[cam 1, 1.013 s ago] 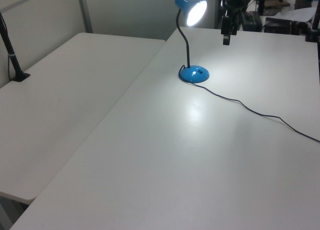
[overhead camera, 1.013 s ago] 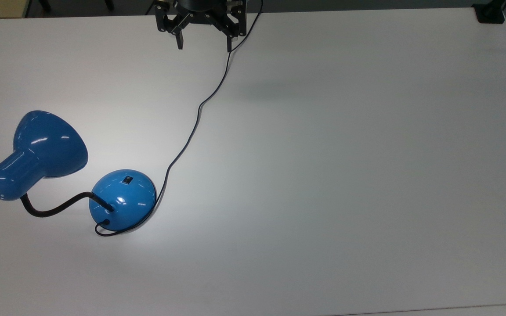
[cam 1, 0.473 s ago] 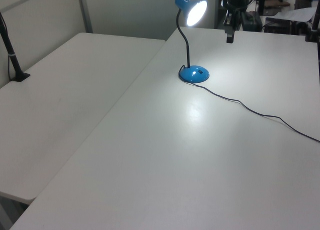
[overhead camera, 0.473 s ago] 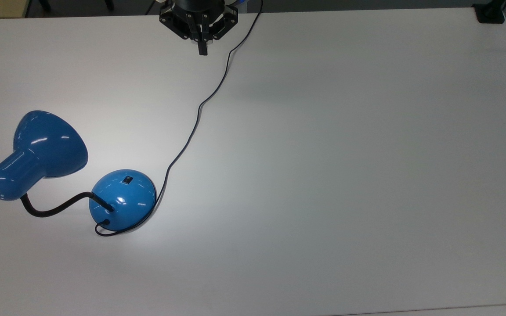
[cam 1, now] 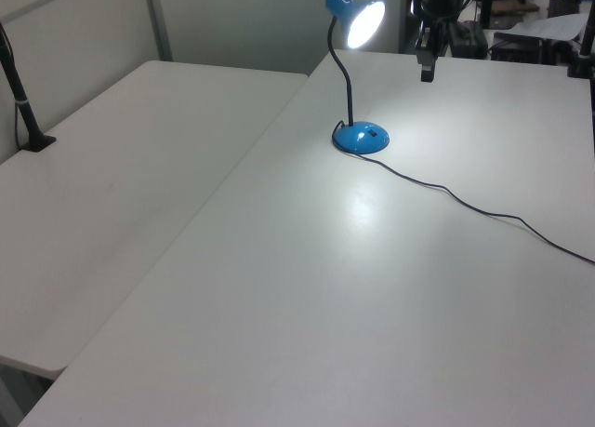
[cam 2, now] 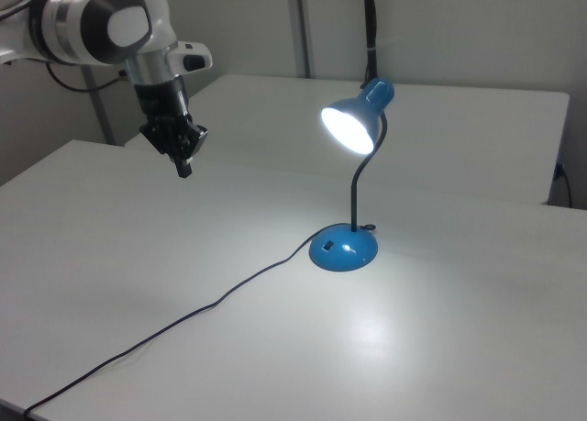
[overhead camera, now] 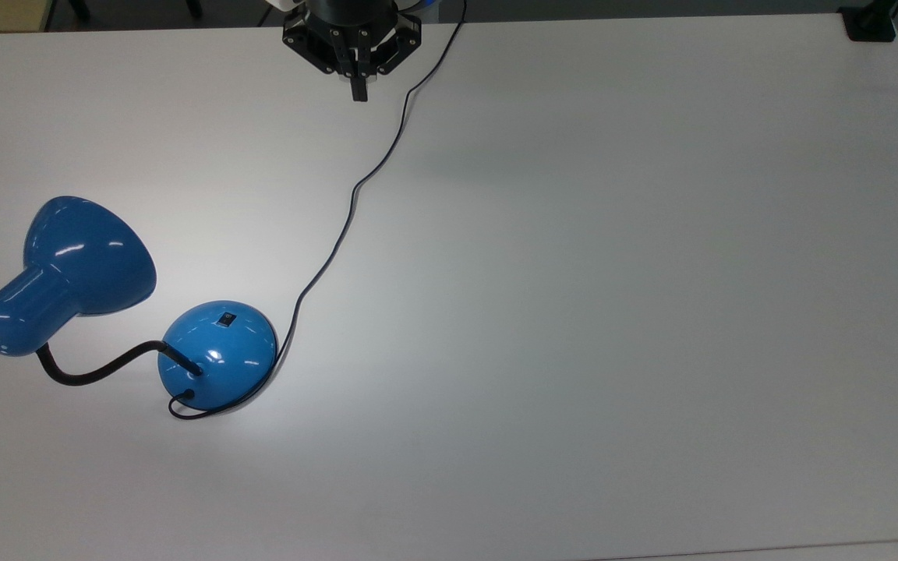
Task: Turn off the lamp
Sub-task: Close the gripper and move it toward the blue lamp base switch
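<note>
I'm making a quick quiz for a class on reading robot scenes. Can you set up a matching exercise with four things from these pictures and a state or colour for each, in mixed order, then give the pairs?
Things:
1. shade
2. cord
3. gripper
4. switch

States:
A. shut, held above the table, apart from the lamp
B. small and black, set in the blue base
C. lit, glowing white
D. thin and black, trailing across the white table

Pairs: 1-C, 2-D, 3-A, 4-B
</note>
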### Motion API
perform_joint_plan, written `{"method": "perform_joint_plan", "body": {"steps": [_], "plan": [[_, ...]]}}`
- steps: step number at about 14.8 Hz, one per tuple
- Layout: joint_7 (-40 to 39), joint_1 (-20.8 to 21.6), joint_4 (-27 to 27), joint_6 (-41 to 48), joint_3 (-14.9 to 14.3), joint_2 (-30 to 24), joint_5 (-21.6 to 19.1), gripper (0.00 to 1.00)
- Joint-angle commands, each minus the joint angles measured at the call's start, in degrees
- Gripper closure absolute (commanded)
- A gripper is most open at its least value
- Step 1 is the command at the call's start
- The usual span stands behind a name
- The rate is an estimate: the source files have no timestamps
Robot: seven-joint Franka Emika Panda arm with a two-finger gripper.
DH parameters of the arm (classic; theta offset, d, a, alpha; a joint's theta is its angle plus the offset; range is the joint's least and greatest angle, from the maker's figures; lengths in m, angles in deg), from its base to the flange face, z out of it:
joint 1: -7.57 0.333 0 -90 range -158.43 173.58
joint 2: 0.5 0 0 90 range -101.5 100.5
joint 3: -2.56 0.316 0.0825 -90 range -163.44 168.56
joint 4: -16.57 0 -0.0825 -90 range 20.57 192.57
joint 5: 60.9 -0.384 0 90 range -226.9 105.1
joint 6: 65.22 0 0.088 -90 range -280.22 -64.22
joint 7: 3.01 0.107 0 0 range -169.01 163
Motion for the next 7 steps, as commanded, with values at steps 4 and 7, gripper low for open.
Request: {"method": "perform_joint_plan", "body": {"steps": [4, 7], "plan": [[3.7, -3.7, -0.4, -7.9, -0.4, 6.1, 1.8, 1.0], [7.1, -5.6, 1.2, -14.0, -0.5, 8.9, 2.8, 1.0]]}}
